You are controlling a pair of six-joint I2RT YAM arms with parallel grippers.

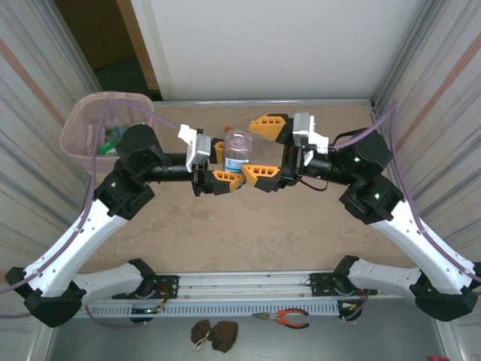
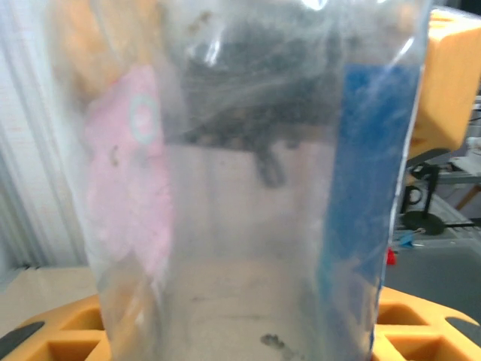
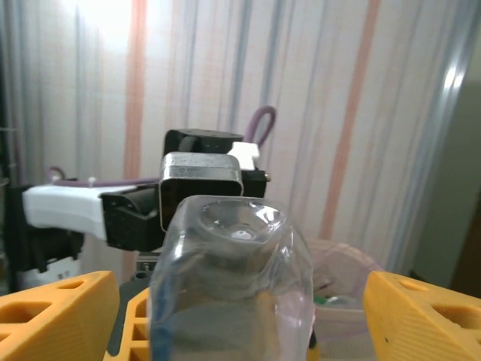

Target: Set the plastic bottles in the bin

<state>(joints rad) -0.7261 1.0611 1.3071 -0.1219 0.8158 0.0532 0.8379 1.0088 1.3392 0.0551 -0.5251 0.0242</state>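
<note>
A clear plastic bottle (image 1: 237, 149) with a blue label is held upside down above the middle of the table, between both grippers. My left gripper (image 1: 224, 165) is shut on it; in the left wrist view the bottle (image 2: 248, 188) stands right before the camera, between the orange fingers (image 2: 52, 338). My right gripper (image 1: 263, 149) is open. Its orange fingers (image 3: 421, 316) stand wide on either side of the bottle (image 3: 233, 293) with gaps on both sides. The pale-pink bin (image 1: 101, 120) stands at the far left, with a green bottle (image 1: 113, 140) inside. It also appears behind the bottle as the bin (image 3: 353, 301).
Striped curtains close in the table on the left (image 1: 37, 98) and right (image 1: 443, 98). Red-handled pliers (image 1: 289, 318) and a brown lump (image 1: 214, 332) lie in front of the arm bases. The beige tabletop (image 1: 248, 233) lies below the grippers.
</note>
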